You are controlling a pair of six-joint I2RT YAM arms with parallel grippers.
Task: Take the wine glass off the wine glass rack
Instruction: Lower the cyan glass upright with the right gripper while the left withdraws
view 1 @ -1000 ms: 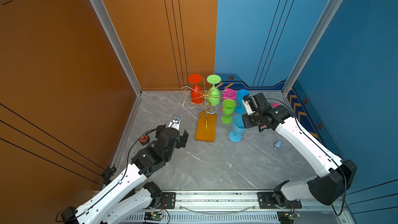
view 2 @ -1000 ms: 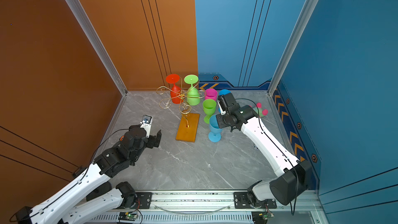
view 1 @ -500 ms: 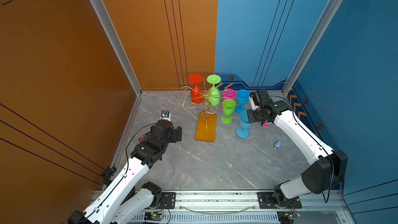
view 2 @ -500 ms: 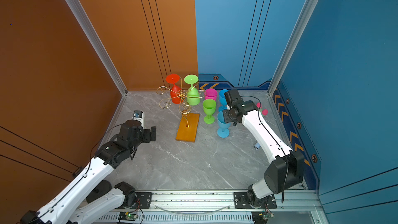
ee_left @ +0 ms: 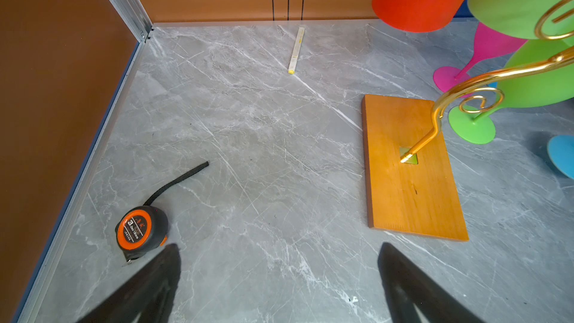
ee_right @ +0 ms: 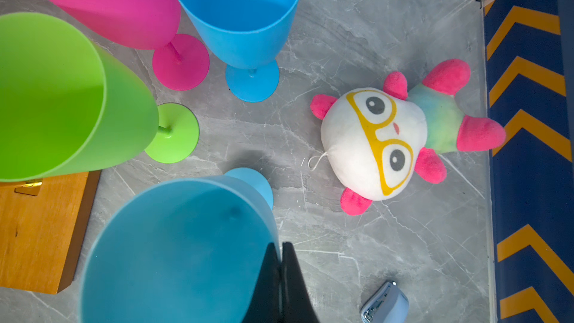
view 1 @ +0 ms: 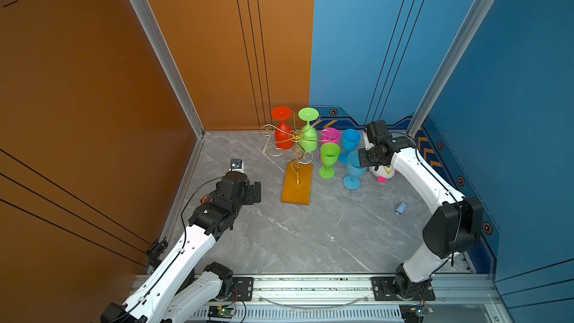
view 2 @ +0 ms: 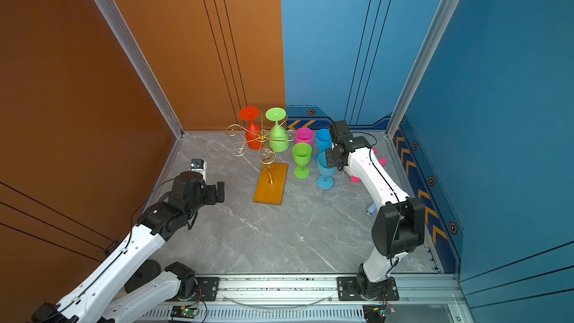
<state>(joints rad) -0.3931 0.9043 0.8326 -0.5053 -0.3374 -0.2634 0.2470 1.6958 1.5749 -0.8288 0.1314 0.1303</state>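
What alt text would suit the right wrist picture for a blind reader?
The right gripper pinches the rim of the near blue glass. A green glass, a pink glass and a far blue glass stand close by, beside a plush toy.

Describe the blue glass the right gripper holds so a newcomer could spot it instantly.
Find the wine glass rack, gold wire on a wooden base, and look right of it. The blue glass wanted stands frontmost, beside the plush toy. Unlike the other blue glass behind it, the right gripper pinches its rim.
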